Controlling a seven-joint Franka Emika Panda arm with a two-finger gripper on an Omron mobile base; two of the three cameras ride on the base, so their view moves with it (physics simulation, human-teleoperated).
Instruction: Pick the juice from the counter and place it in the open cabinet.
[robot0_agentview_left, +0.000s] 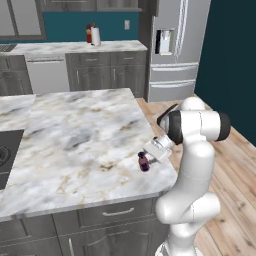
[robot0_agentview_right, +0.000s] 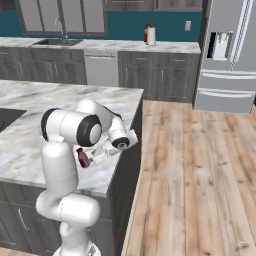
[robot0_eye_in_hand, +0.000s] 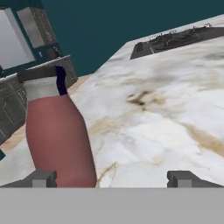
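My pincer (robot0_agentview_left: 148, 159) hung low over the counter (robot0_agentview_left: 75, 135), close to its near right corner, with its fingers spread wide; in the hand view the two tips (robot0_eye_in_hand: 42, 178) stood well apart and pinched nothing. The one juice (robot0_agentview_left: 144, 162) stood tilted on the marble near the right edge of the counter, a little back from the front edge, and it was just beside my left-hand tip in the hand view, inside the gap rather than centred; whether that tip touched the bottle I could not tell. In the right base view the juice (robot0_agentview_right: 83, 158) sat tucked under my forearm, with the gripper (robot0_agentview_right: 95, 156) right beside it. Beyond the bottle the marble ran bare and wide toward the far edge and toward the dark cooktop (robot0_agentview_left: 7, 152) set in the counter's left side, so there was plenty of open surface on that side. Past the right edge lay the wooden floor (robot0_agentview_right: 195, 170), open up to one steel fridge (robot0_agentview_right: 230, 50). On the far counter (robot0_agentview_right: 125, 46) against the teal wall stood one paper towel roll (robot0_agentview_right: 151, 36)
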